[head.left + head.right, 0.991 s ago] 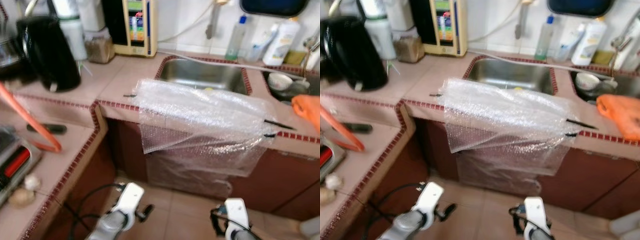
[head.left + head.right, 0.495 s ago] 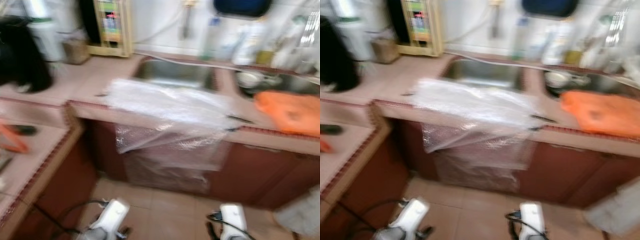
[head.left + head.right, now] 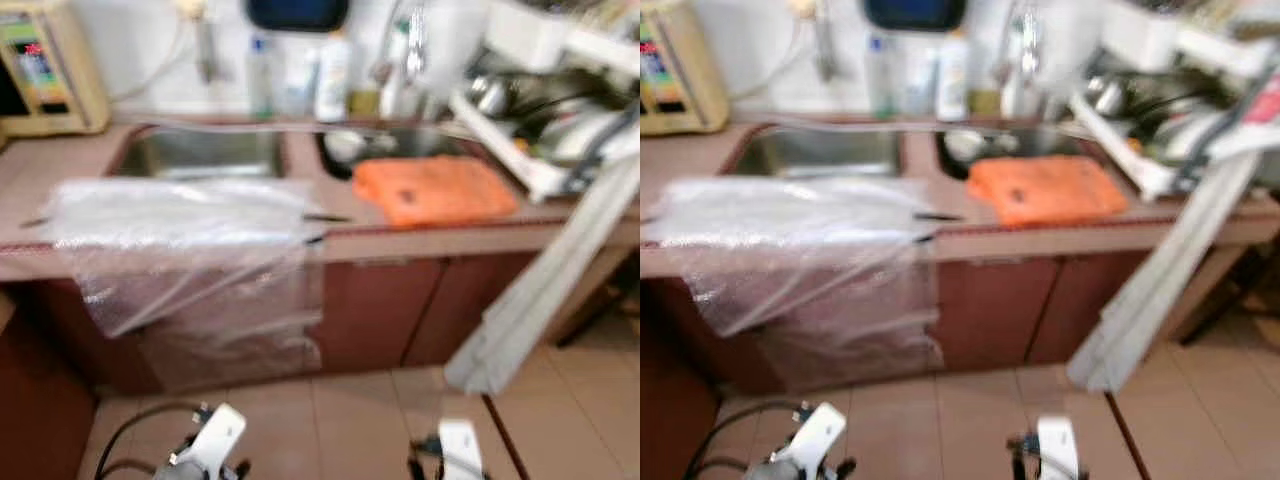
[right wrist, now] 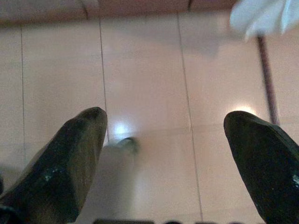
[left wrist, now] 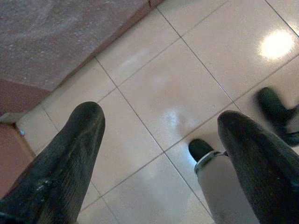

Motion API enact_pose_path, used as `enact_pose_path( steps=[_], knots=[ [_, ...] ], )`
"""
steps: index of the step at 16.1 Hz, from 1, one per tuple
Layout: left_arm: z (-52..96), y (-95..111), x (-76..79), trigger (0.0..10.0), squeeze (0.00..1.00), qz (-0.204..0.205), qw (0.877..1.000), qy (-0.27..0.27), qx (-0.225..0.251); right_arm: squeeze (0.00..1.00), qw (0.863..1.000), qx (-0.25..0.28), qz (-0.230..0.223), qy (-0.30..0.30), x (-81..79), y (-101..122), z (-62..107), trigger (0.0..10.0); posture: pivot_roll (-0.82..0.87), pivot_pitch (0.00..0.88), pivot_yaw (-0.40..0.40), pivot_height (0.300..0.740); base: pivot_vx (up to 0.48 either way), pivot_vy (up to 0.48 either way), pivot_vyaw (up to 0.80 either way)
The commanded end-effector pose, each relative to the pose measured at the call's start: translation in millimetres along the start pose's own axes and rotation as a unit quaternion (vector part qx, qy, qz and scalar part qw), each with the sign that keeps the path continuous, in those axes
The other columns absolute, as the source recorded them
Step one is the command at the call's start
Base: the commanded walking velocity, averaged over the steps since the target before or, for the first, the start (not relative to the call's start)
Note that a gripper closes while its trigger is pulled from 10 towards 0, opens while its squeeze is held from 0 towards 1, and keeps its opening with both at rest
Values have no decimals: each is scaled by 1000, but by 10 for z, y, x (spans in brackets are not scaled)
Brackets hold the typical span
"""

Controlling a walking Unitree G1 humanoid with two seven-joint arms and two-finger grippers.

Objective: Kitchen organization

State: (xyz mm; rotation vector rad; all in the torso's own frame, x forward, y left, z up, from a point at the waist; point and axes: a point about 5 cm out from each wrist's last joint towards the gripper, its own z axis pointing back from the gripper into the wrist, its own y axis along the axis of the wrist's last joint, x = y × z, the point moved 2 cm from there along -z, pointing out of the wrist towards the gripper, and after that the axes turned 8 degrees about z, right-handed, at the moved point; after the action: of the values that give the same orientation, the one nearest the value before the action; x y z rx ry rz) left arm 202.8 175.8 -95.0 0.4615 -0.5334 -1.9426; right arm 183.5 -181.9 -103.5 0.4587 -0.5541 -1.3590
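Pink-tiled kitchen counter (image 3: 420, 240) carries a draped clear bubble-wrap sheet (image 3: 180, 225) and a flat orange cloth (image 3: 430, 190) beside the steel sink (image 3: 200, 155). Your left gripper (image 5: 159, 154) and right gripper (image 4: 163, 154) hang low over floor tiles, fingers spread, holding nothing. Step reads as approach; which item to sort is unsettled, so close in first.

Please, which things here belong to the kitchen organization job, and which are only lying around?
Probably for the job:
bubble wrap draped over the counter edge
orange bag beside the sink
bottles behind the sink

Only surroundings:
white cloth hanging at right
floor
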Motion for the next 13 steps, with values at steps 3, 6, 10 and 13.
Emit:
enact_pose_path(
  steps=[3,6,10,13],
  knots=[
    [-25,74,57,10000,0,-10,1000,-6,6,0,1000,9,7,-8,69,53,-7,10000,-36,9,22,740,0,-347,-669],
    [-30,114,54,10000,0,-13,1000,-8,12,0,1000,8,7,-6,59,43,-5,10000,-37,7,25,740,0,-330,-667],
    [-28,109,51,10000,0,-18,1000,-8,11,0,1000,5,11,-5,44,21,-1,10000,-35,5,29,740,0,-302,-597],
    [-29,105,46,10000,0,-13,1000,-5,9,0,1000,3,14,-4,38,10,1,10000,-35,6,29,740,0,-100,-148]
  ],
)
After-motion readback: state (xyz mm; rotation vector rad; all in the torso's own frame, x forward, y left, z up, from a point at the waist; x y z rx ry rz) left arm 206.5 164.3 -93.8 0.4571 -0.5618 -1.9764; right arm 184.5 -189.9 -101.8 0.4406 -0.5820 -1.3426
